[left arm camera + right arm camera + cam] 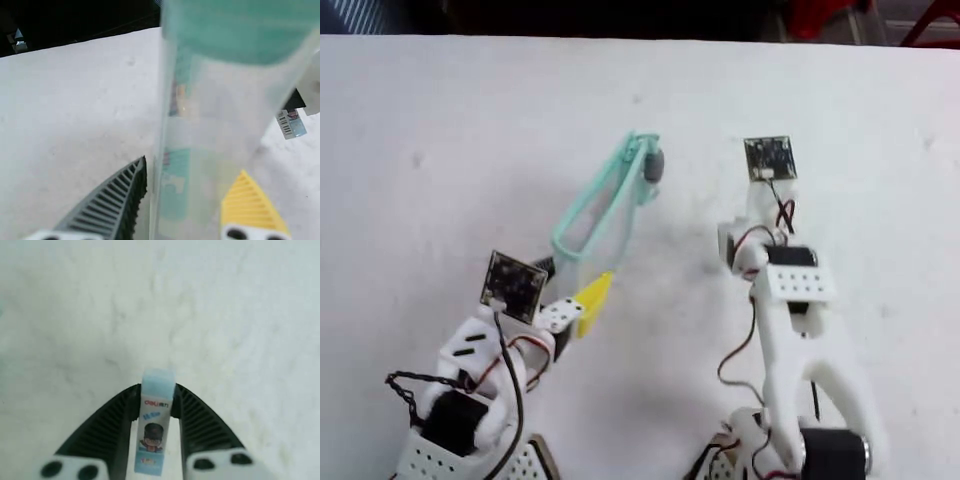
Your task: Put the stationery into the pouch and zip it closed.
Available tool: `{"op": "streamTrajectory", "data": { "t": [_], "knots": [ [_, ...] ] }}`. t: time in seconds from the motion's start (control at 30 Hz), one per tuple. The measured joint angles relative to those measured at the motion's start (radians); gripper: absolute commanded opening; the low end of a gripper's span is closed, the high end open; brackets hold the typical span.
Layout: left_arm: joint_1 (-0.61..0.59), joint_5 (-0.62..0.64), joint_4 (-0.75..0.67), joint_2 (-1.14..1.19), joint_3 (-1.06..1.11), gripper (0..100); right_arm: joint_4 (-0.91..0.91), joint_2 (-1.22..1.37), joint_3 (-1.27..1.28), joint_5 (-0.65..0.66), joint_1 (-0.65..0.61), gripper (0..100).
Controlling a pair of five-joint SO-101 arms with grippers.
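The pouch (603, 200) is clear plastic with a teal rim and is held up off the white table, its mouth slanting away from the left arm. My left gripper (575, 280) is shut on the pouch's near end, and the left wrist view shows the pouch (215, 125) pinched between the grey and yellow fingers of that gripper (192, 167). My right gripper (157, 390) is shut on a pale blue eraser (152, 430) with a printed sleeve, held above bare table. The right arm (770, 230) stands to the right of the pouch.
A dark grey part (653, 165) sits at the pouch's far end. The white table (440, 150) spreads wide on the left and at the back. A barcoded label (290, 122) shows beside the pouch in the left wrist view.
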Motion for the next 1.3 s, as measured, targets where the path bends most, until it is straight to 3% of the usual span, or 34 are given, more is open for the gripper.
{"op": "streamTrajectory", "data": {
  "t": [1.3],
  "knots": [
    [0.000,0.000,0.000,0.000,0.000,24,-0.034,-0.089,0.054,0.000,-0.005,1.7]
  ]
}}
